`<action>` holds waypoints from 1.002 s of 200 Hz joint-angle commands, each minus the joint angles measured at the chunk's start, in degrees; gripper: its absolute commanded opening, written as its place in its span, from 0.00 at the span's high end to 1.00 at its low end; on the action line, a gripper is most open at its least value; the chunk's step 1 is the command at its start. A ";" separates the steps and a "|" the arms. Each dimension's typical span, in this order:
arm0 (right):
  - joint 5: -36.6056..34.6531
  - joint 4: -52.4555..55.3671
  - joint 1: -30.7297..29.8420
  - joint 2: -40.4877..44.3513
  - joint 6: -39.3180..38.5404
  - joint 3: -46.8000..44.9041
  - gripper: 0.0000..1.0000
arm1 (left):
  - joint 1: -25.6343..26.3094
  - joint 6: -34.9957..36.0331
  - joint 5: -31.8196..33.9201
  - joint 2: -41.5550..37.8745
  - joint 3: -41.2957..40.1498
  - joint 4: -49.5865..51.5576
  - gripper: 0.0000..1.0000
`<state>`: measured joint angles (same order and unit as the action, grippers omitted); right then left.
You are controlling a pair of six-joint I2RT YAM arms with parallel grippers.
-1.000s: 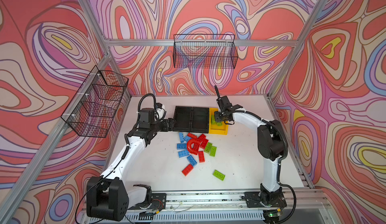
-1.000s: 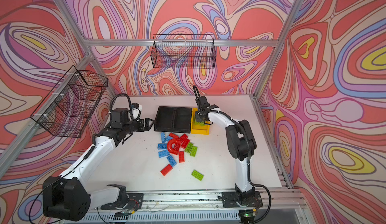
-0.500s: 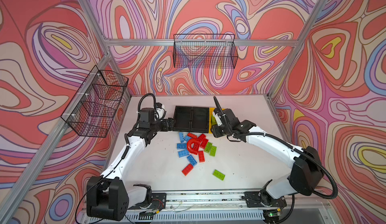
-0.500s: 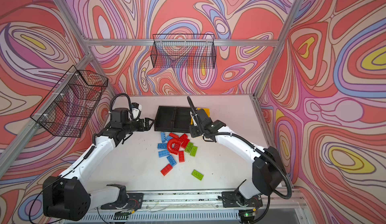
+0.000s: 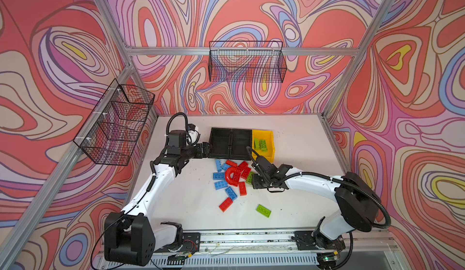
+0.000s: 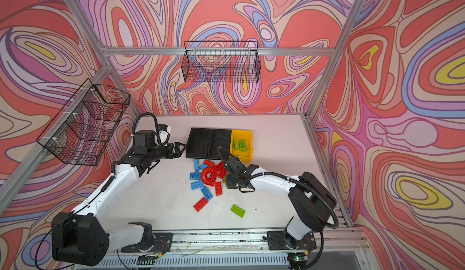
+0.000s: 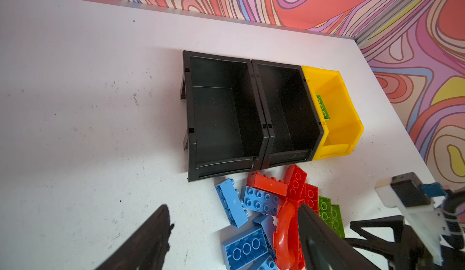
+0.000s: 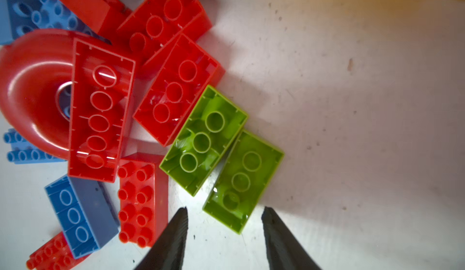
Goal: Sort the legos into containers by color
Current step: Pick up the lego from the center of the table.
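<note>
No readable text, labels or numbers anywhere.

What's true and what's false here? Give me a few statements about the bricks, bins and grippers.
The yellow bin holds green bricks. True.
The black bins hold blue bricks. False: both are empty.
The right gripper clamps a red brick. False: it is open, over an upturned green brick.
One stray green brick lies apart from the pile. True.
The left gripper is open and empty. True.

White table [image 5: 297,155], containers [image 5: 231,144], scattered legos [image 5: 232,178]
</note>
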<state>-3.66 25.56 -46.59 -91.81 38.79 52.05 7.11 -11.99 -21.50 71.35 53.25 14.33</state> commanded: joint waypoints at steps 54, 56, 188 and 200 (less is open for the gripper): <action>-4.95 0.54 -0.50 -1.82 6.08 0.99 0.49 | -0.18 0.47 -0.41 -0.04 1.15 0.30 0.18; -5.08 0.74 -0.52 -1.98 6.05 1.11 0.49 | -0.17 0.47 -0.39 0.00 1.15 0.27 0.18; -8.38 2.81 -0.61 -6.54 6.79 2.35 0.63 | -0.21 0.74 0.21 0.02 1.15 0.29 0.18; -8.50 2.92 -0.60 -6.41 6.62 2.26 0.64 | -0.17 0.65 -0.01 0.15 1.15 0.33 0.18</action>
<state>-10.24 26.94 -46.96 -97.32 44.29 53.69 7.11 -11.99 -21.43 71.35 53.25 14.35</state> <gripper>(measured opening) 0.373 0.817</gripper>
